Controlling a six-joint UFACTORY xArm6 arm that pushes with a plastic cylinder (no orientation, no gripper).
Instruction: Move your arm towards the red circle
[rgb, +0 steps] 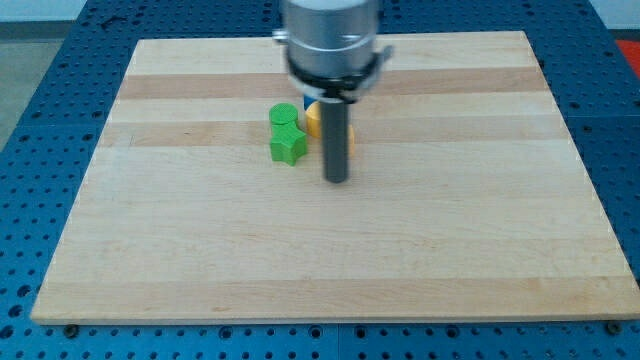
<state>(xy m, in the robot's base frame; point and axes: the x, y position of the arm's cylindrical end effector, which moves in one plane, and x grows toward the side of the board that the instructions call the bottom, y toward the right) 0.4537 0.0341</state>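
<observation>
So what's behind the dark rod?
Partly hidden behind the dark rod, a yellow block and a sliver of blue block show; no red circle visible, possibly covered.

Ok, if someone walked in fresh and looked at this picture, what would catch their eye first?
Probably the dark rod hanging from the grey arm at the view's top centre, with my tip resting on the wooden board. Just to its left sits a tight cluster: two green blocks, one behind the other, and a yellow block partly hidden behind the rod. No red circle is visible.
</observation>
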